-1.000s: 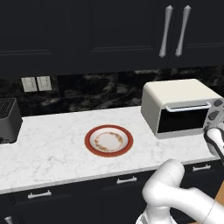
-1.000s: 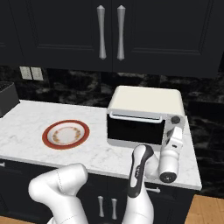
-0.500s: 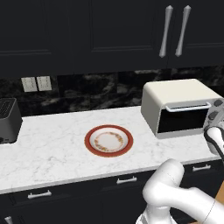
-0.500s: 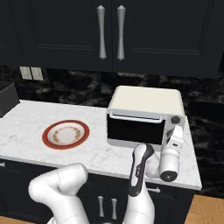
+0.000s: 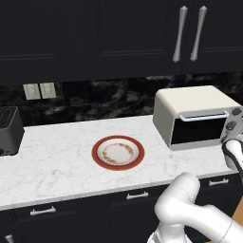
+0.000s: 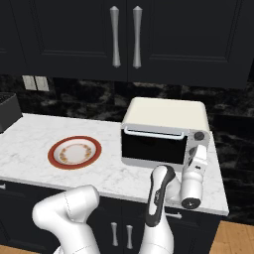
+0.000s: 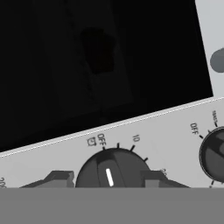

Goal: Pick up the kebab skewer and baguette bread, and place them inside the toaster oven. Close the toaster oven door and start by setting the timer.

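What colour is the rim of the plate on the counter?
Dark red, around a cream centre with a speckled ring; the plate shows best in the left base view.

I can't see through the oven's (image 6: 163,131) dark glass door (image 7: 96,61), my timer knob (image 7: 111,173) cut off by the frame bottom, toaster (image 5: 9,130) clipped at left edge

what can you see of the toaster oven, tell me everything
The toaster oven is a cream-white box with a rounded top, standing upright at the right end of the marble counter, against the dark backsplash. Its door, dark glass in a pale frame with a silver bar handle along the top, is closed. Dark knobs sit on the right of the front. In the hand view the timer knob has a white pointer near OFF, and the gripper has a fingertip on either side of it.
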